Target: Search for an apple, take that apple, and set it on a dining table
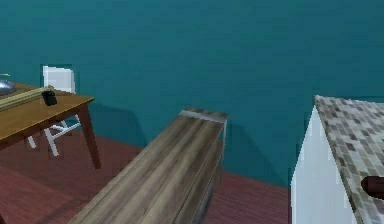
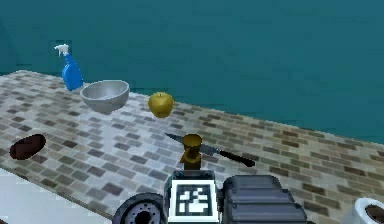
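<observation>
Arm side view: yellow-green apple (image 2: 160, 103) on tiled worktop (image 2: 90, 150), beside metal bowl (image 2: 105, 95).
Jaws low at bottom edge; can't tell their state or whether they hold anything.

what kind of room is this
Most likely a kitchen with a dining corner: a stone-patterned countertop carries a metal bowl, a yellow-green apple and a knife, and the forward view shows a wooden table with a white chair behind it.
</observation>
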Robot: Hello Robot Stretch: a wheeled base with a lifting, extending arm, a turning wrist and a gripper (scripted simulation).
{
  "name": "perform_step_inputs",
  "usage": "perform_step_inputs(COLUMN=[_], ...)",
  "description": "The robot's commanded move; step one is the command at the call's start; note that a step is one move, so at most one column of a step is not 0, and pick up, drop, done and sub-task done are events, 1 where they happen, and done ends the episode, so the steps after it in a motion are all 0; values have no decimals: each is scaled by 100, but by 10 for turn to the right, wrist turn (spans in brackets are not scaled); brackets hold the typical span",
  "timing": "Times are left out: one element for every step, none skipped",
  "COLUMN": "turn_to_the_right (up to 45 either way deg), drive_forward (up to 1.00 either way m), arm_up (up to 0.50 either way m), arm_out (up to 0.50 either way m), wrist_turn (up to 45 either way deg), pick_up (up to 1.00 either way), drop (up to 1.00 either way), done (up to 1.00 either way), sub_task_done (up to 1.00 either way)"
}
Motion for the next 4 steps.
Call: perform_step_inputs(turn_to_the_right=[0,0,0,0], drive_forward=[0,0,0,0], arm_up=[0,0,0,0], arm_out=[46,0,0,0], wrist_turn=[0,450,450,450], pick_up=[0,0,0,0], drop=[0,0,0,0], done=[0,0,0,0], sub_task_done=[0,0,0,0])
